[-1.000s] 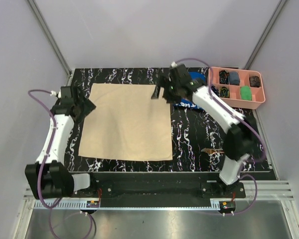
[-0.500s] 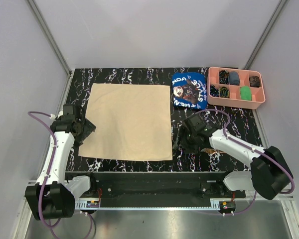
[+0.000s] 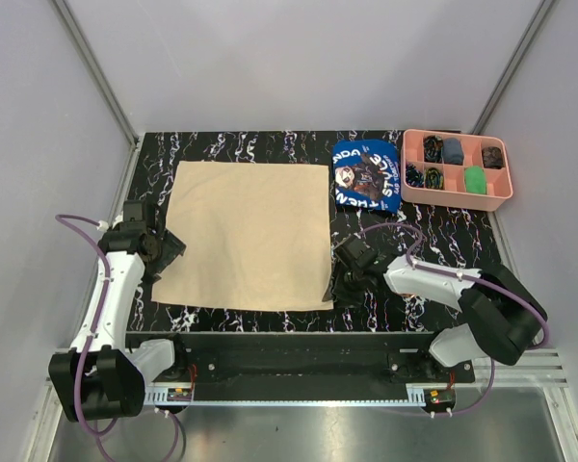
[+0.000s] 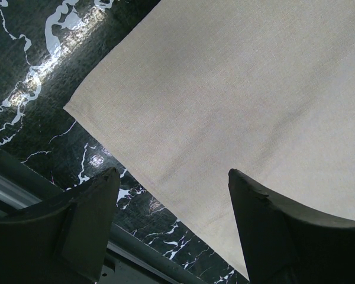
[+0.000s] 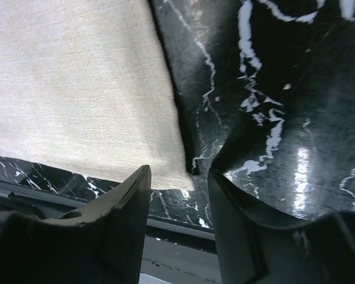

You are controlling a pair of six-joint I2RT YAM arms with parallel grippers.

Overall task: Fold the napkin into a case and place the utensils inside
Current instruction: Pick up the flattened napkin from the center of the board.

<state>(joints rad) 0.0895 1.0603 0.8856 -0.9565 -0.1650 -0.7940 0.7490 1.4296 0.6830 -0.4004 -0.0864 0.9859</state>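
The plain beige napkin [image 3: 246,234] lies spread flat and unfolded on the black marbled desk [image 3: 270,146]. The left fingers [image 3: 173,247] stand wide apart at its left edge, close to the near-left corner. The right fingers [image 3: 335,285] straddle the near-right corner with a narrower gap. They seem not to pinch the cloth, though that edge is in shadow. A blue printed cloth [image 3: 365,175] lies just beyond the far-right corner.

Blk marble table [image 3: 462,226] (grey walls [image 3: 270,58]).
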